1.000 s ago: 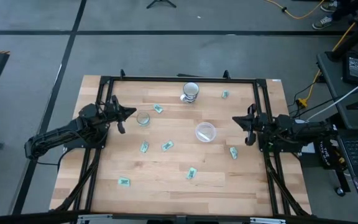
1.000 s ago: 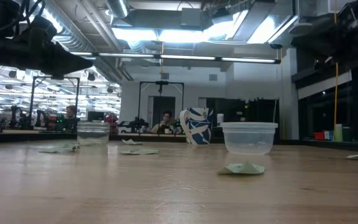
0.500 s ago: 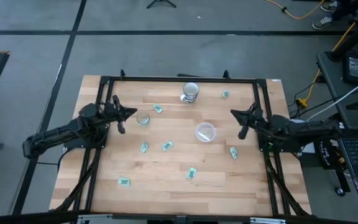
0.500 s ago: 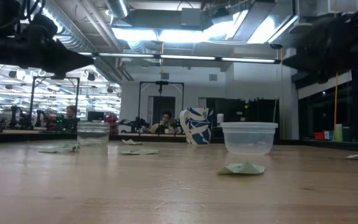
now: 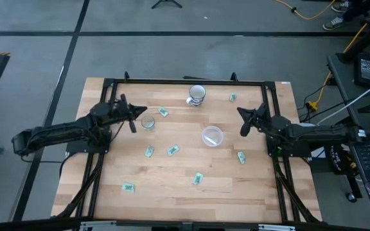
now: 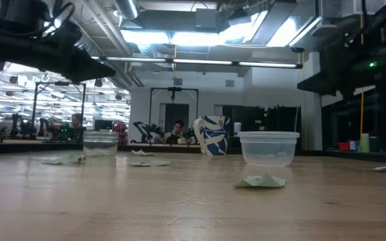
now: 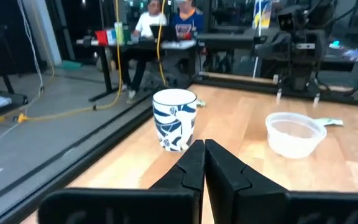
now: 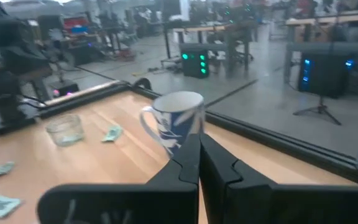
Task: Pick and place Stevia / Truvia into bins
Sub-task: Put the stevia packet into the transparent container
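Observation:
Several light green Stevia packets lie flat on the wooden table, among them one [image 5: 164, 111] by the small cup, one [image 5: 232, 97] at the far right and one [image 5: 198, 178] nearer the front. The bins are a small clear cup [image 5: 148, 122] and a wider clear cup [image 5: 212, 136], both upright. My left gripper [image 5: 143, 110] hovers shut just beyond the small cup, holding nothing. My right gripper [image 5: 239, 110] hovers shut to the right of the wider cup, also holding nothing. Both point level toward the mug, as their wrist views [image 7: 204, 146] [image 8: 199, 140] show.
A white mug with a blue pattern [image 5: 196, 94] stands at the far middle of the table. A black frame [image 5: 185, 81] runs along the far edge and the sides. People sit at desks [image 7: 166, 18] in the room beyond.
My left gripper has reached out toward the table's right, past the small cup. My right gripper has swung toward the far edge and the left, turning toward the mug. Both have stayed shut; nothing on the table has moved.

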Tool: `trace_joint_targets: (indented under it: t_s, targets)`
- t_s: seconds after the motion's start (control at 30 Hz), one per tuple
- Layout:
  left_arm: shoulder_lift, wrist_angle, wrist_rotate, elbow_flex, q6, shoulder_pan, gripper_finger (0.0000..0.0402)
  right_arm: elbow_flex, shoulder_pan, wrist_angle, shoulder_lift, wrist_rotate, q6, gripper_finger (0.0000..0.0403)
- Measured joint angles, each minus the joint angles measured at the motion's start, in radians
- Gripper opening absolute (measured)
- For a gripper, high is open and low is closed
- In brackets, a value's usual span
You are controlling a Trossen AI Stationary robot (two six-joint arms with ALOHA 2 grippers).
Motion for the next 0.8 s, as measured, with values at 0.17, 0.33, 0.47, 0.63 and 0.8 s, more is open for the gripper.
trace_joint_targets:
  t_s: [0.17,0.33,0.47,0.63,0.8]
  targets:
    - [0.142,-0.030,-0.017,0.087,0.089,0.001,0.0006,0.000,-0.039,0.017,0.029,0.000,0.000,0.0004]
    - [0.246,-0.038,-0.107,0.141,0.113,0.027,0.0006,0.000,-0.054,0.022,0.033,0.000,-0.005,0.0004]
    - [0.297,-0.040,-0.075,0.172,0.113,0.080,0.0006,0.028,-0.054,0.019,0.034,-0.056,-0.095,0.0004]
    - [0.324,-0.039,0.034,0.196,0.164,0.140,0.0006,0.091,-0.059,-0.035,0.058,-0.072,-0.105,0.0004]
    - [0.336,-0.029,0.085,0.210,0.191,0.178,0.0006,0.187,-0.087,-0.141,0.132,-0.072,-0.049,0.0004]
